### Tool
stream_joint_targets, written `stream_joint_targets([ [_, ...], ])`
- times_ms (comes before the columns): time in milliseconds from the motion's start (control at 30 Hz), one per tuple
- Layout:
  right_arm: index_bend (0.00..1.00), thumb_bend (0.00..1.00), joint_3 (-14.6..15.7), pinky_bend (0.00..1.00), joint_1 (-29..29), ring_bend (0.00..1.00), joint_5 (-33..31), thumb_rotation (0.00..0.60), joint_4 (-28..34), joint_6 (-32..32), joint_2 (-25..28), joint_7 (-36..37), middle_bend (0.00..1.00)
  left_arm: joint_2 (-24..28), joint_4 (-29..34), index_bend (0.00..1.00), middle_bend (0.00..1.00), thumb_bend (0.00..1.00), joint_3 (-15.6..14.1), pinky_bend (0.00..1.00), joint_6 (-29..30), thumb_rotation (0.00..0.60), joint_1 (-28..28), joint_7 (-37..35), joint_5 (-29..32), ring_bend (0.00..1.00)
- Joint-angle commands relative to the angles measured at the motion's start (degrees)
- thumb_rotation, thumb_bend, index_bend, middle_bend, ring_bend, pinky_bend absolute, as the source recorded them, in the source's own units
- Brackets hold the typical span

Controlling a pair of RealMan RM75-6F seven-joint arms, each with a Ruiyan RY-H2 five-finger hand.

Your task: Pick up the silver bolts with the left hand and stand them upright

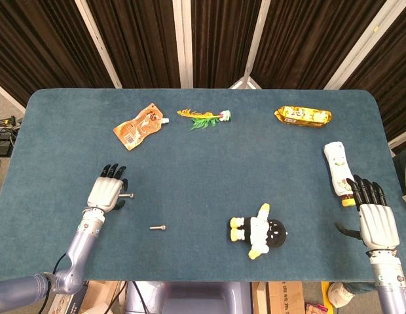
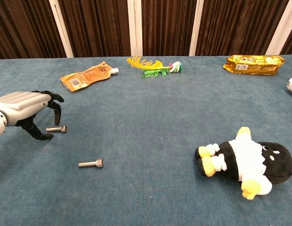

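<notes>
Blue felt-covered table [image 1: 203, 131] in front of dark curtains, both bolts still lying flat. Nearest to you is the short silver bolt with the round head [image 2: 91, 164], lying crosswise, head toward the robot's right, well clear of either hand. Just past it is the second silver bolt [image 2: 57, 128], same crosswise lie, head right; your left hand [image 2: 24, 109] is arched right over its shank end, dark fingertips [image 2: 42, 136] down at the felt just beside the shank, fingers curled but apart, nothing pinched yet as far as I can tell. So the target sits under and slightly right of the palm, long axis across your finger line; I'd close across the shank, then rotate head-down to stand it. The right hand [image 1: 376, 219] is far off on the other side, fingers spread, empty, next to the white bottle [image 1: 338, 168]. Off to the right of the nearer bolt: black-and-white plush penguin [image 2: 242, 161]. Farther back: orange pouch [image 2: 85, 76], gold snack pack [image 2: 254, 64].
</notes>
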State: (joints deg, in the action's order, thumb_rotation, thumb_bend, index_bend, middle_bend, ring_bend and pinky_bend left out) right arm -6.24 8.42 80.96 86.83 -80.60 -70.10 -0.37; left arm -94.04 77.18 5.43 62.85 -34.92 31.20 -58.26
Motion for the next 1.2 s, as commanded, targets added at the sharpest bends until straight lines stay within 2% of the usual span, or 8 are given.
stream_joint_targets([
  [33, 0.08, 0.05, -0.09, 0.00, 0.07, 0.01, -0.22, 0.600, -0.05, 0.15, -0.14, -0.10, 0.07, -0.02, -0.31, 0.49, 0.09, 0.38, 0.13, 0.00, 0.17, 0.600, 0.15, -0.01, -0.12, 0.00],
  [1200, 0.08, 0.05, -0.27, 0.00, 0.32, 0.02, -1.28, 0.600, 0.09, 1.24, -0.62, -0.17, 0.07, -1.34, -1.61, 0.54, 0.12, 0.52, 0.64, 0.00, 0.03, 0.600, 0.84, 2.55, -0.12, 0.00],
])
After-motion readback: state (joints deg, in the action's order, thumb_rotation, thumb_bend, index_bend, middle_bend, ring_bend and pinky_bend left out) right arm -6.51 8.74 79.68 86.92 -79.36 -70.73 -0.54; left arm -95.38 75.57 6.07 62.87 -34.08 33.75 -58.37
